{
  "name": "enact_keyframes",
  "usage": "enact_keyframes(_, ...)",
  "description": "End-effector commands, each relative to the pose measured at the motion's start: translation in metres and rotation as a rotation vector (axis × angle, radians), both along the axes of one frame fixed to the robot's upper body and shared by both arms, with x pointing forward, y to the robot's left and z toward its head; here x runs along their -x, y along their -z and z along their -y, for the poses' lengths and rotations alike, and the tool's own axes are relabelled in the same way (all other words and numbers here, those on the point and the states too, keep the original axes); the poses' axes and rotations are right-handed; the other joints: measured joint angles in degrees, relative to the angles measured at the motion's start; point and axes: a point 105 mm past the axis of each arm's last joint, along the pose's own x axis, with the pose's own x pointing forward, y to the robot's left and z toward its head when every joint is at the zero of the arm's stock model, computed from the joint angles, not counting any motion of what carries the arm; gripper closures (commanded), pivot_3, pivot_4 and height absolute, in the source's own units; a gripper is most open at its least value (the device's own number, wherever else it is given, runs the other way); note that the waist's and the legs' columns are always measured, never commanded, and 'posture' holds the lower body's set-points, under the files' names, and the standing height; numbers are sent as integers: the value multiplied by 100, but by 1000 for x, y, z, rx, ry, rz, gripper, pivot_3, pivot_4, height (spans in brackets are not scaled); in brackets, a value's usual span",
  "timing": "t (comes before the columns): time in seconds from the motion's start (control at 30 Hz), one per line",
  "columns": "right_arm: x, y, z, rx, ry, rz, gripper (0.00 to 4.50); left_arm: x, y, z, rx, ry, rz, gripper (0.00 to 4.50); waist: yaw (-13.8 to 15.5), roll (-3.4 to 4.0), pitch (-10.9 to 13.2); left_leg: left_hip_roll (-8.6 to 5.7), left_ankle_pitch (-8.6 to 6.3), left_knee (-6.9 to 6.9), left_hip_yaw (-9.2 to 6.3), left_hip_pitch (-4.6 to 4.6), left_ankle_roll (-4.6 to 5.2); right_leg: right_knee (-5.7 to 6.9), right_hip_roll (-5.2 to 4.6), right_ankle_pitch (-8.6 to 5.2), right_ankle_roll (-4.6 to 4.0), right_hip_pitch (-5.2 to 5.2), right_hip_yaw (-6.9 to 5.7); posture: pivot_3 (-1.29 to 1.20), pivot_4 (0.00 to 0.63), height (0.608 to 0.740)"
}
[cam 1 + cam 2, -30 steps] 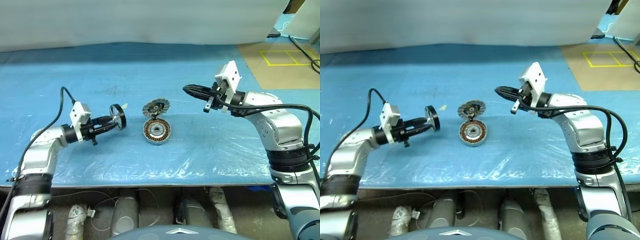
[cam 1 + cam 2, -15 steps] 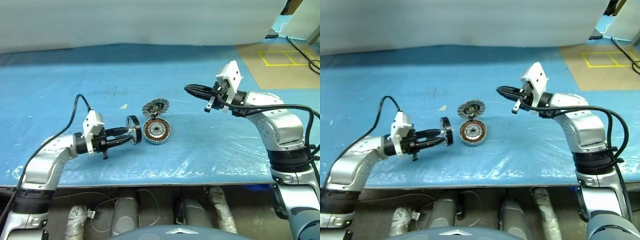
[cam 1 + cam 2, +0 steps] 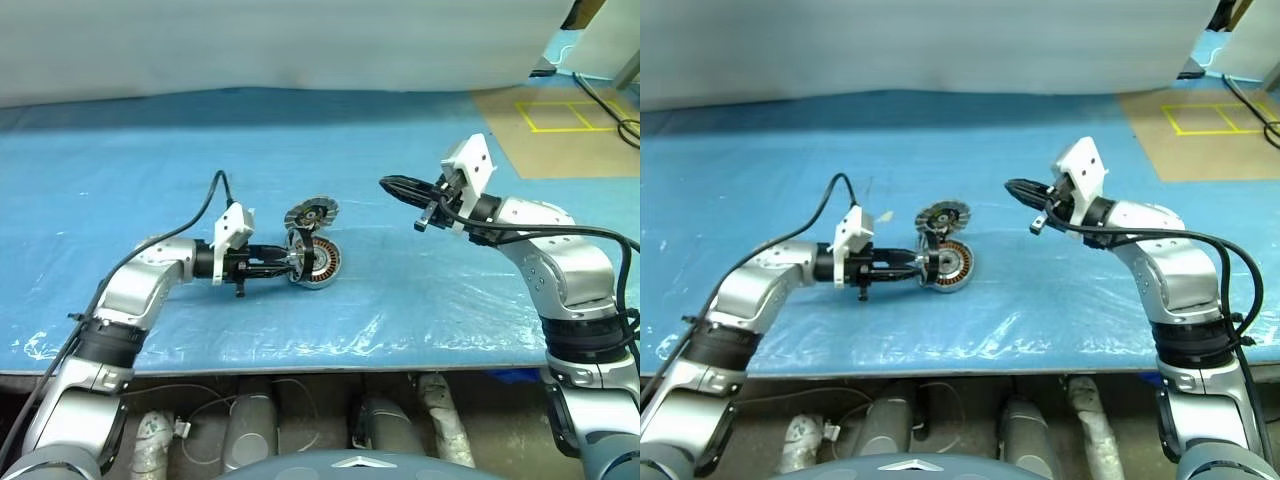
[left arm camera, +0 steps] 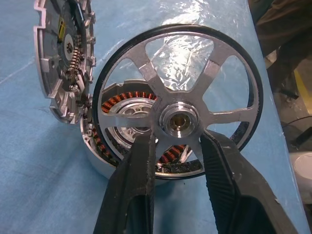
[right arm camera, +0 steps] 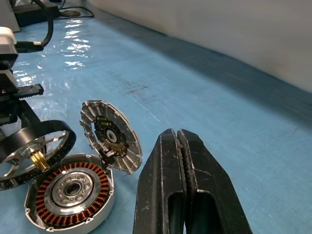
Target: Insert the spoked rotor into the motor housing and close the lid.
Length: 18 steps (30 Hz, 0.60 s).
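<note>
Near the middle of the head camera's frame, on the blue-covered table point(image 3: 400, 300), the left gripper point(image 3: 288, 263) reaches in from the left and pinches the rotor point(image 3: 296, 252) by its hub. It holds the wheel on edge just at the left rim of the housing point(image 3: 318, 262), which lies flat on the table with its copper windings facing up. The lid point(image 3: 312, 213) stands tilted open at the housing's far edge, ribbed rim and dark centre showing. The right gripper point(image 3: 385, 183) hangs above the table in the right half of the frame, well apart from the parts, its fingers pressed together on nothing.

By the look of things, the insertion step is in hand: the rotor has reached the housing but is not seated. The next move probably calls for tipping the wheel flat, lining its hub up with the centre of the housing and lowering it inside the winding ring; only then can the lid be swung down.

From the left wrist, the two black fingers point(image 4: 141, 170) can be seen clamped on either side of the hub, with the copper ring visible through the spokes, detail the head views leave too small to read. From the right wrist, a gap shows between the raised rotor and the housing's open face, and the lid appears to lean on the housing's rim.
</note>
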Motion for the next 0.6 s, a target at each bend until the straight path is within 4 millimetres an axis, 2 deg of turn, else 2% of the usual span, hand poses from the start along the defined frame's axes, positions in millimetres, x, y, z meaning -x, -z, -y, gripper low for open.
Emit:
enact_keyframes(0.03,6,-13,6,-14,30,59,4500,-15,-9,4,-23,0,76,3294,5,0,0,0,0,1,0,0,0,0,0,0,0,0,0,0,150,740)
enact_keyframes(0.23,10,-5,11,-7,65,49,4500,-21,-16,12,-3,42,93,3294,-10,0,0,-1,0,3,-1,0,0,-3,-2,0,0,2,0,0,150,740)
enact_keyframes(0.43,10,-5,13,-11,80,49,4500,-16,-14,13,-19,102,67,3294,-2,2,-1,0,1,2,-1,0,2,3,-1,0,0,-1,0,0,150,740)
enact_keyframes(0.6,11,-5,14,-5,85,49,4500,-16,-16,5,-89,121,78,3294,1,2,-1,0,1,4,-1,-1,2,4,-2,0,-1,1,-2,0,150,740)
